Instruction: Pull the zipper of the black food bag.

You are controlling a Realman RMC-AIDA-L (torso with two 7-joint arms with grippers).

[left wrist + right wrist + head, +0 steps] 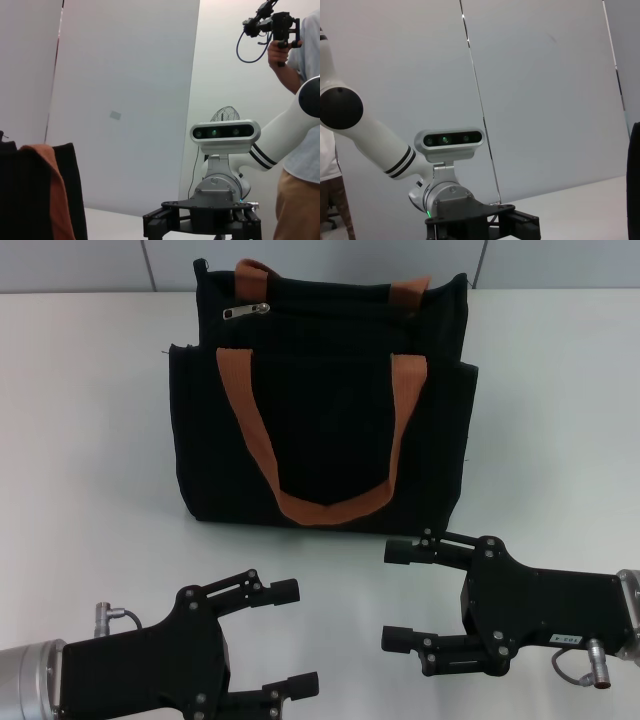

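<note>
The black food bag [320, 410] stands upright on the white table, with two orange-brown handles. Its small silver zipper [245, 312] lies at the left end of the zip line near the bag's top. My left gripper [292, 638] is open and empty at the near left of the table, well short of the bag. My right gripper [398, 595] is open and empty at the near right, just in front of the bag's base. A bag edge shows in the left wrist view [25, 200] and in the right wrist view [635, 185]. The zipper is out of view in both wrist views.
The white table [90, 440] extends on both sides of the bag. A grey panelled wall [330, 260] stands behind it. In the left wrist view, a person [300, 150] holding a camera rig stands beside the robot's right arm.
</note>
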